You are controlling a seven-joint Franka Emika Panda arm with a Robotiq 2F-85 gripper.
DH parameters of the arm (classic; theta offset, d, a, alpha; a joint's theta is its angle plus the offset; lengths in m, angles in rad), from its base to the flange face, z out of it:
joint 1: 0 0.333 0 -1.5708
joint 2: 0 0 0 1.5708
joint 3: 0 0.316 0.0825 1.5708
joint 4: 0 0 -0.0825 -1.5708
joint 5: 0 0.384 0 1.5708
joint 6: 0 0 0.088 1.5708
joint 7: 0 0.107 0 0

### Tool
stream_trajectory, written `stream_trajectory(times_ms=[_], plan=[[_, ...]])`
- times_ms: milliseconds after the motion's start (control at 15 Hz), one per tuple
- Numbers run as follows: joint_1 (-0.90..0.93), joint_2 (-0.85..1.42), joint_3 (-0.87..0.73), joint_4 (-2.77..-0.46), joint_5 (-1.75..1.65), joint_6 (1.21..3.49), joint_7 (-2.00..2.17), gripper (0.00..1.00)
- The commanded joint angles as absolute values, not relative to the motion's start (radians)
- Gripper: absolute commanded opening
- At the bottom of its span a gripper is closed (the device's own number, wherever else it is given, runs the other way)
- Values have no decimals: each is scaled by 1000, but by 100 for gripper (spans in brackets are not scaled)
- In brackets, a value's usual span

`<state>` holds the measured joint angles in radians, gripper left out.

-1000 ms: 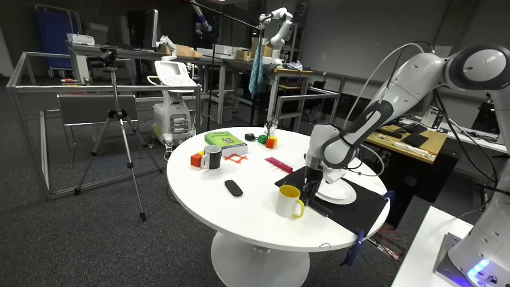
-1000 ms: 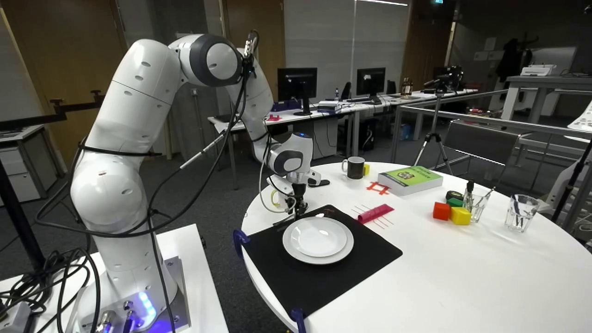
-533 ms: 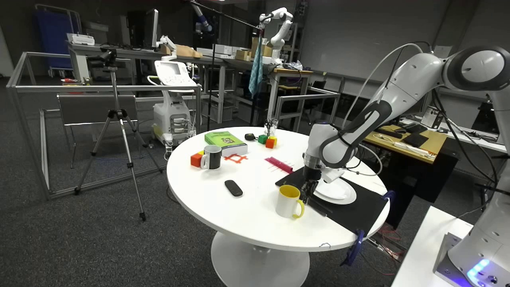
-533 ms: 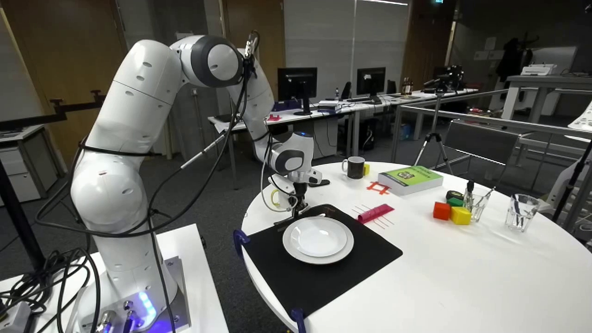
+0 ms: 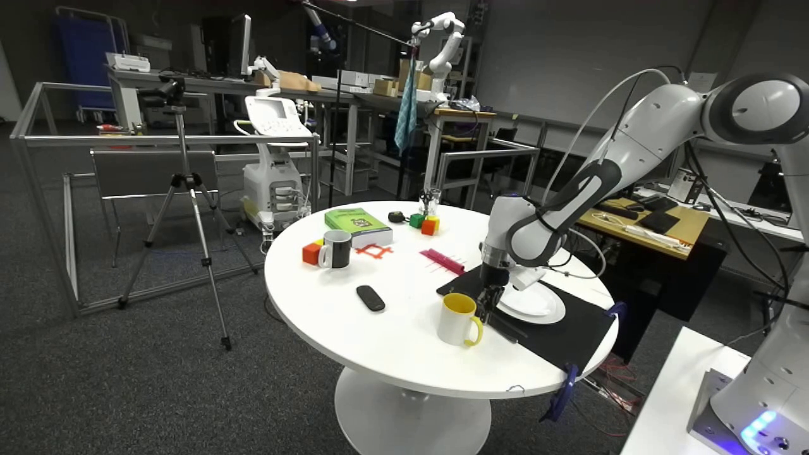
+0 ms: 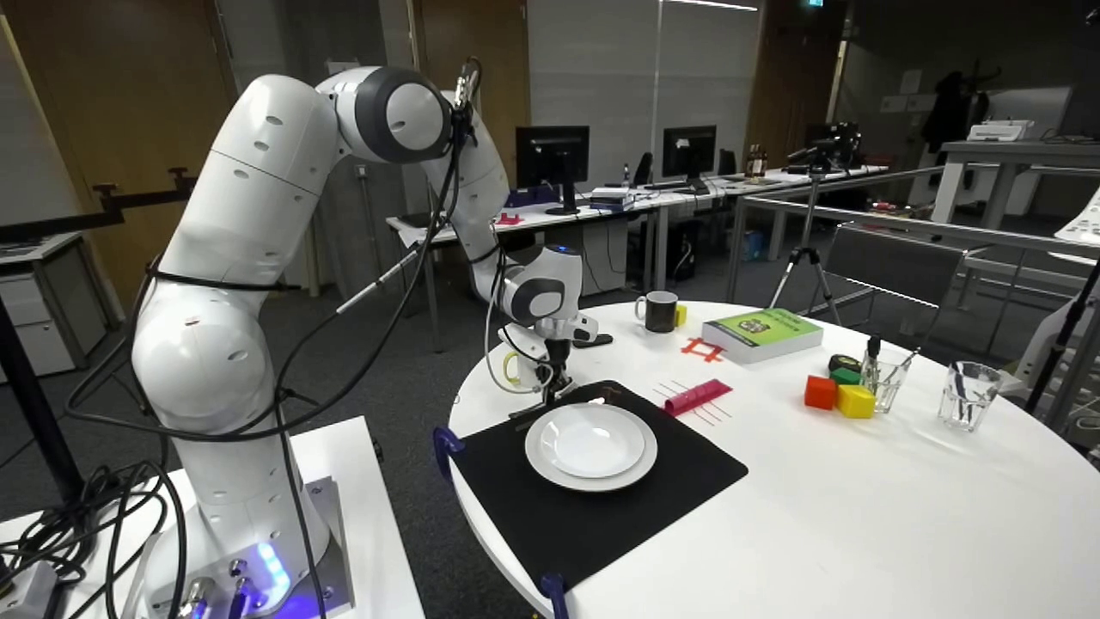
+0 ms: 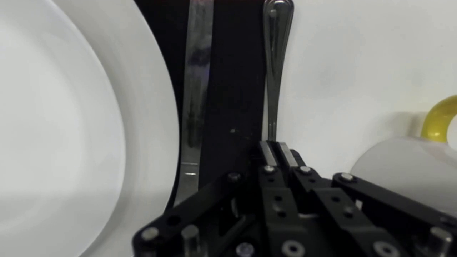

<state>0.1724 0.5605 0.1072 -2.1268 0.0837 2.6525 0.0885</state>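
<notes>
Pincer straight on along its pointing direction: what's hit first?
The pincer points down, apparently closed on a metal cutlery handle; past that, probably the edge of the black placemat or white tabletop; remaining depth unclear.

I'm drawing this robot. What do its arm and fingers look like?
The arm is white and rounded, with dark grey bands, looping black cables and a glowing blue light at its base. The fingers are black and narrow, with shiny silver rivets.
</notes>
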Motion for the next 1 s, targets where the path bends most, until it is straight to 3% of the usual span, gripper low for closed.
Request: stream_trajectory(times_ms=[0,933], plan=[[186,522,92,-2153,56,2677,108,2],[150,359,126,-2280,42,2761,18,2]])
